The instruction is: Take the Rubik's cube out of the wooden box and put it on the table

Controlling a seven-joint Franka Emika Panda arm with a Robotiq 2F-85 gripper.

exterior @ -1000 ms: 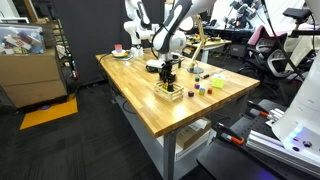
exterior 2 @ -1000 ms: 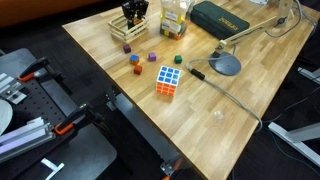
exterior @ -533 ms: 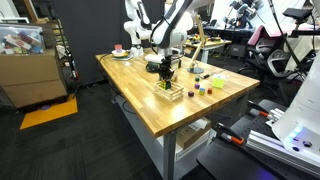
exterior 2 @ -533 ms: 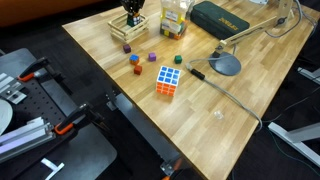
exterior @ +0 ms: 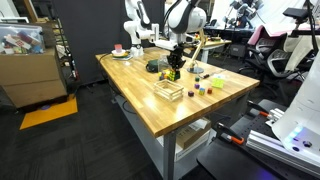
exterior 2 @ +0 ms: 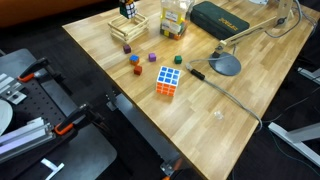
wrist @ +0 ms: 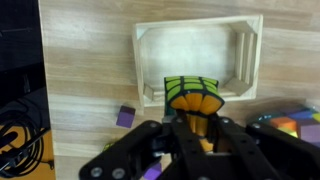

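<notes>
My gripper point(exterior: 174, 68) is shut on the small Rubik's cube point(wrist: 193, 97), whose green and orange faces show between the jaws point(wrist: 193, 128) in the wrist view. I hold it in the air above and a little beyond the wooden box point(exterior: 168, 92). The box, pale with low walls, stands empty on the table point(exterior: 150, 105); it also shows in the wrist view point(wrist: 195, 58) and in an exterior view point(exterior 2: 128, 27). There the gripper point(exterior 2: 128, 9) is cut off by the top edge.
A larger white-bodied puzzle cube point(exterior 2: 168, 80) lies on the table. Small single-colour blocks point(exterior 2: 137, 69) are scattered beside the box. A lamp base point(exterior 2: 226, 64), a green case point(exterior 2: 220, 17) and a plate point(exterior: 120, 52) stand farther back.
My gripper has risen out of the wooden box with the small cube in it and shifted toward the far side of the table. The box is left empty.
</notes>
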